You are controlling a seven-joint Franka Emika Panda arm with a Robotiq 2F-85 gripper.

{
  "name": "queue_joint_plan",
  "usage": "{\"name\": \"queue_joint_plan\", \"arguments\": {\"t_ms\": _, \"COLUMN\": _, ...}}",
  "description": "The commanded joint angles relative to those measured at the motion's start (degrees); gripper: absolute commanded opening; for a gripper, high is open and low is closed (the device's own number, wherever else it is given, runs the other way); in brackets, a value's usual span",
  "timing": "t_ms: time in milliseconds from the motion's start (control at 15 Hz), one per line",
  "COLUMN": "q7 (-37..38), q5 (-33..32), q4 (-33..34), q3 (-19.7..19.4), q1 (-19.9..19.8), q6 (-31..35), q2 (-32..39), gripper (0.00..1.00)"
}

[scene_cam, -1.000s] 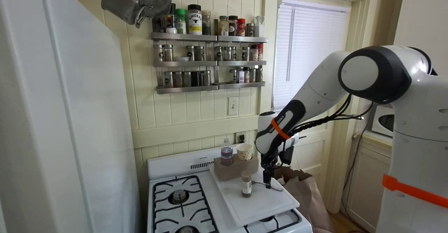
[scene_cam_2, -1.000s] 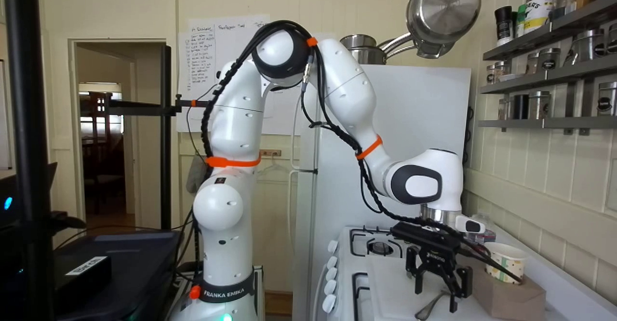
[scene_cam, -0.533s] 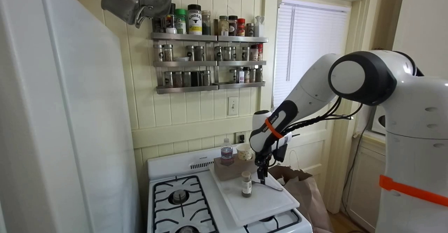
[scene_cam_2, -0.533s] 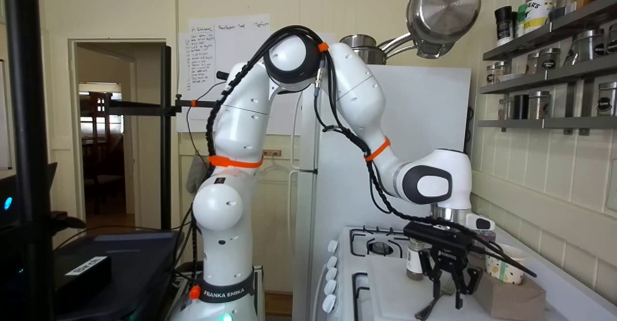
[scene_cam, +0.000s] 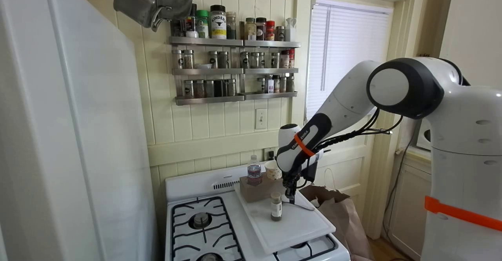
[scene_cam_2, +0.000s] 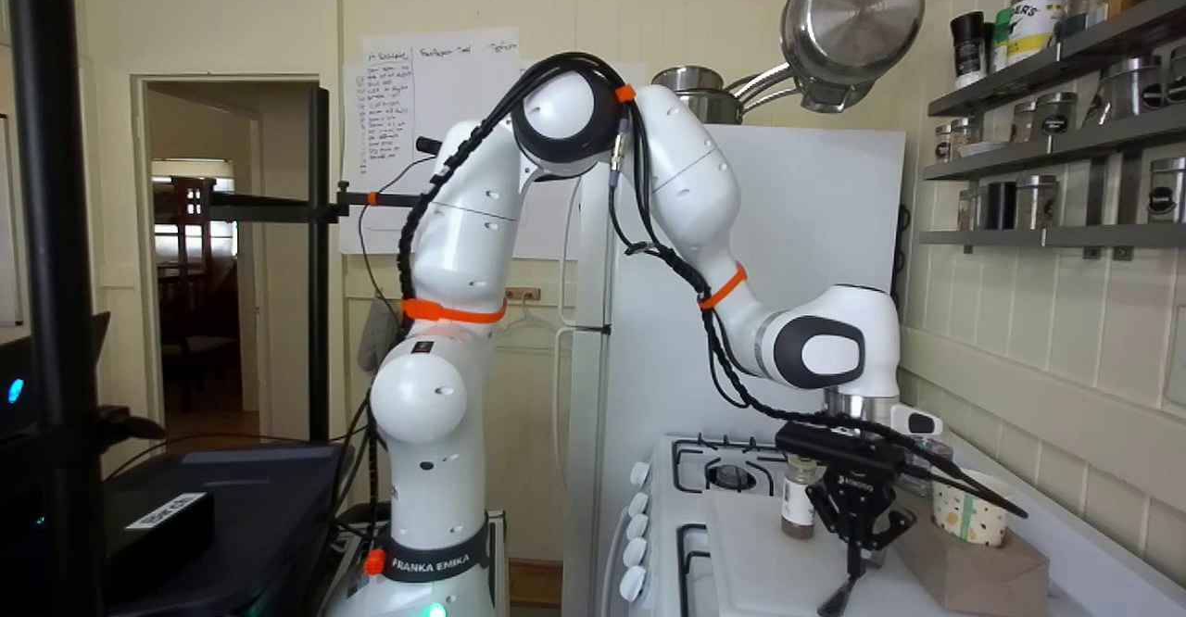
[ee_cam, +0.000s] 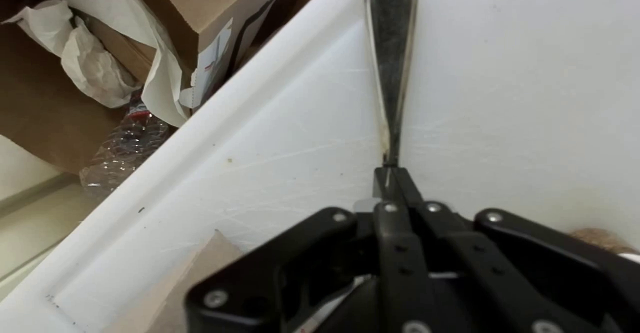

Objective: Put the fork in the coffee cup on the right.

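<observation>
The fork lies along the white board on the stove, its handle (ee_cam: pixel 392 48) stretching away from my fingertips in the wrist view; in an exterior view the fork (scene_cam: pixel 304 207) shows as a thin line. My gripper (ee_cam: pixel 391 172) is shut on the fork's neck, pointing down; in an exterior view the gripper (scene_cam_2: pixel 854 572) stands low over the board. The tines are mostly hidden behind the fingers. The coffee cup (scene_cam: pixel 273 170), pale tan with coloured spots, stands upright on a brown box (scene_cam_2: pixel 982 575), right of a bottle. The cup (scene_cam_2: pixel 970 515) is behind the gripper's cable in part.
A spice jar (scene_cam: pixel 276 207) stands on the board (scene_cam: pixel 306 233) close to the gripper. The water bottle (scene_cam: pixel 254 171) shares the box with the cup. A paper bag (scene_cam: pixel 338 218) is beyond the board's edge. Stove grates (scene_cam: pixel 202 220) lie alongside.
My gripper has moved toward the box and down, and its fingers have come together on the fork. The fork's handle has shifted slightly. Cup, jar and bottle stay put.
</observation>
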Motion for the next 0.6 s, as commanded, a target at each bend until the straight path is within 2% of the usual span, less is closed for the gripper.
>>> {"name": "queue_joint_plan", "arguments": {"t_ms": 0, "q7": 1.38, "q5": -1.9, "q4": -0.48, "q3": 0.42, "q1": -0.54, "q6": 0.68, "q2": -0.1, "gripper": 0.13}}
{"name": "queue_joint_plan", "arguments": {"t_ms": 133, "q7": 1.38, "q5": -2.11, "q4": -0.63, "q3": 0.37, "q1": -0.59, "q6": 0.7, "q2": -0.41, "gripper": 0.37}}
{"name": "queue_joint_plan", "arguments": {"t_ms": 200, "q7": 1.33, "q5": -2.16, "q4": -0.67, "q3": 0.39, "q1": -0.59, "q6": 0.71, "q2": -0.45, "gripper": 0.39}}
{"name": "queue_joint_plan", "arguments": {"t_ms": 400, "q7": 0.92, "q5": -2.29, "q4": -1.3, "q3": 0.56, "q1": -0.58, "q6": 0.93, "q2": -1.27, "gripper": 0.56}}
{"name": "queue_joint_plan", "arguments": {"t_ms": 533, "q7": 1.57, "q5": -2.8, "q4": -1.68, "q3": 0.55, "q1": -0.4, "q6": 1.04, "q2": -1.94, "gripper": 0.6}}
